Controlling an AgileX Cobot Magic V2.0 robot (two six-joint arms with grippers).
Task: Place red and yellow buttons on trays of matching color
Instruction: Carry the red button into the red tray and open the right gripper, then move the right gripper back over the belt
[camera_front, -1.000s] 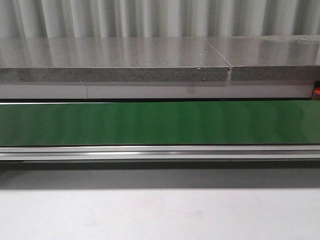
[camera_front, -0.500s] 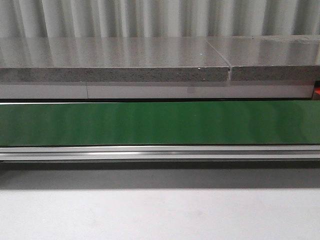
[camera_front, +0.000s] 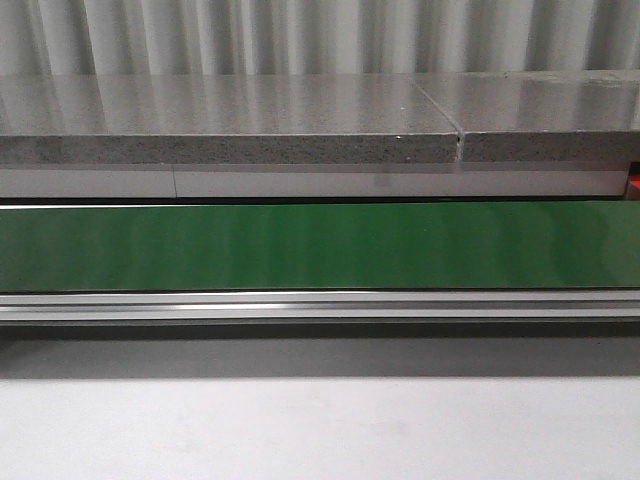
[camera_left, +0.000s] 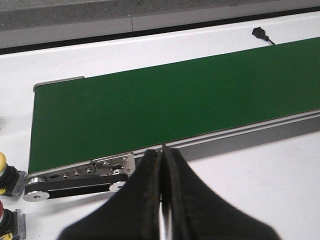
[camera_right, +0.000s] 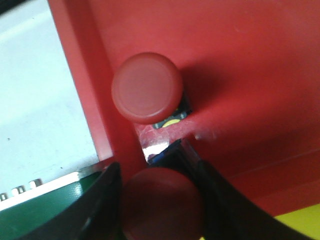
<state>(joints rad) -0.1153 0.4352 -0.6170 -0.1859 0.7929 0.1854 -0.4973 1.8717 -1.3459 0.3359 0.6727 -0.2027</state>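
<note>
My right gripper (camera_right: 156, 175) is shut on a red button (camera_right: 161, 205), gripped by its cap just above the red tray (camera_right: 250, 75). A second red button (camera_right: 146, 94) sits in that tray near its rim. A corner of the yellow tray (camera_right: 300, 225) shows beside the red one. My left gripper (camera_left: 162, 156) is shut and empty over the white table by the end of the green belt (camera_left: 165, 105). A yellow button (camera_left: 3, 169) and a red button (camera_left: 3, 219) stand on the table beside the belt's end. Neither gripper shows in the front view.
The green conveyor belt (camera_front: 320, 245) runs across the front view with a metal rail (camera_front: 320, 305) along its near side and a grey stone ledge (camera_front: 230, 130) behind. A small black plug (camera_left: 260, 34) lies beyond the belt.
</note>
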